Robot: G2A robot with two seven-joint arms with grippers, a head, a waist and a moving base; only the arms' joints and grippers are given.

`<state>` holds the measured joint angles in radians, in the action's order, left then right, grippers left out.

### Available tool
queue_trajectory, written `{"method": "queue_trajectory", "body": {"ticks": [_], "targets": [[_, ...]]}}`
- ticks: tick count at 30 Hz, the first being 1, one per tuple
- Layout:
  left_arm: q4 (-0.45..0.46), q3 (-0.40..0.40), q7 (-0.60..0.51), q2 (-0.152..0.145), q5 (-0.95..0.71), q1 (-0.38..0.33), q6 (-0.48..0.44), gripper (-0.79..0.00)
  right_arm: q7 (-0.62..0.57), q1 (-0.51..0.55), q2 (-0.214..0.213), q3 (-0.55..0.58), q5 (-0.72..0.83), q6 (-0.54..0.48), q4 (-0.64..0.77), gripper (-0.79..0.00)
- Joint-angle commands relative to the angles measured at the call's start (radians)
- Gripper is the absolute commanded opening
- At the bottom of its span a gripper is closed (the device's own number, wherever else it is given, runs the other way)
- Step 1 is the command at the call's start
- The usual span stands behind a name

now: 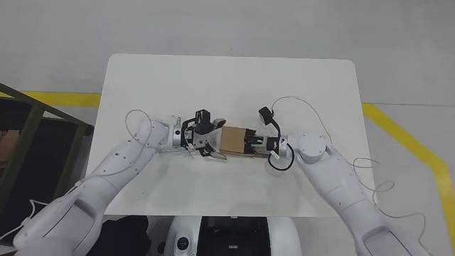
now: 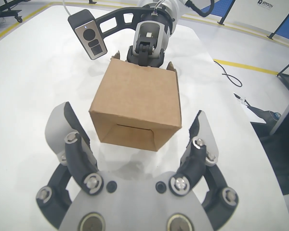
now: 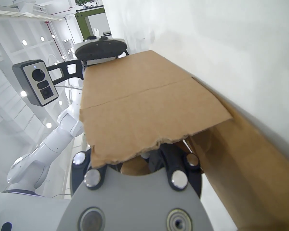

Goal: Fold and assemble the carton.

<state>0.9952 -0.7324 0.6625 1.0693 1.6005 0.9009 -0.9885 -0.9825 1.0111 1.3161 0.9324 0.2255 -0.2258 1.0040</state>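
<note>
Left gripper (image 2: 134, 111) gapes wide before the carton (image 2: 137, 94), apparently ready to grip its closed end; right gripper (image 2: 147, 60) clamps the far edge, steadying it on the table (image 2: 26, 85).

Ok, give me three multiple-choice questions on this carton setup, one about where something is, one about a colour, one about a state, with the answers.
1. Where does the carton lie?
A) on the table, between the left tool and the right tool
B) on the floor
C) atop another box

2. What colour is the carton?
A) white
B) blue
C) brown

3. How do the left tool's jaws stand?
A) shut on the carton
B) open
C) shut on a cable

Answers:
1 A, the top view shows it mid-table with a tool at each end.
2 C, it is plain brown cardboard in every view.
3 B, the left wrist view shows the jaws spread wide, gripping nothing.
</note>
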Motion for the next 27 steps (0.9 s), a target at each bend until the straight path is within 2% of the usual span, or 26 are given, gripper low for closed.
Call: {"method": "queue_trajectory", "body": {"ticks": [1,7,10,12,13,20,27], "targets": [[-0.014,0.006,0.005,0.005,-0.005,-0.010,-0.010,-0.009,-0.005,-0.002,-0.001,0.000,-0.003,-0.003,-0.003,-0.785],[-0.045,0.045,0.033,0.017,-0.005,-0.037,-0.024,-0.025,-0.013,-0.010,-0.005,0.009,-0.009,-0.011,-0.012,-0.785],[-0.061,0.066,0.048,0.021,-0.005,-0.048,-0.024,-0.117,-0.014,-0.014,-0.006,0.009,-0.012,-0.011,-0.014,-0.785],[-0.070,0.075,0.058,0.023,-0.006,-0.054,-0.024,-0.274,-0.013,-0.015,-0.006,0.008,-0.014,-0.012,-0.014,-0.785],[-0.075,0.078,0.061,0.024,-0.006,-0.056,-0.024,-0.286,-0.013,-0.015,-0.006,0.008,-0.016,-0.012,-0.014,-0.785],[-0.092,0.086,0.071,0.027,-0.002,-0.064,-0.019,-0.320,-0.011,-0.004,-0.016,0.027,-0.029,-0.012,0.005,-0.785],[-0.097,0.083,0.074,0.028,0.002,-0.063,-0.002,-0.274,0.002,0.049,-0.052,0.107,-0.073,0.017,0.097,-0.785]]}}
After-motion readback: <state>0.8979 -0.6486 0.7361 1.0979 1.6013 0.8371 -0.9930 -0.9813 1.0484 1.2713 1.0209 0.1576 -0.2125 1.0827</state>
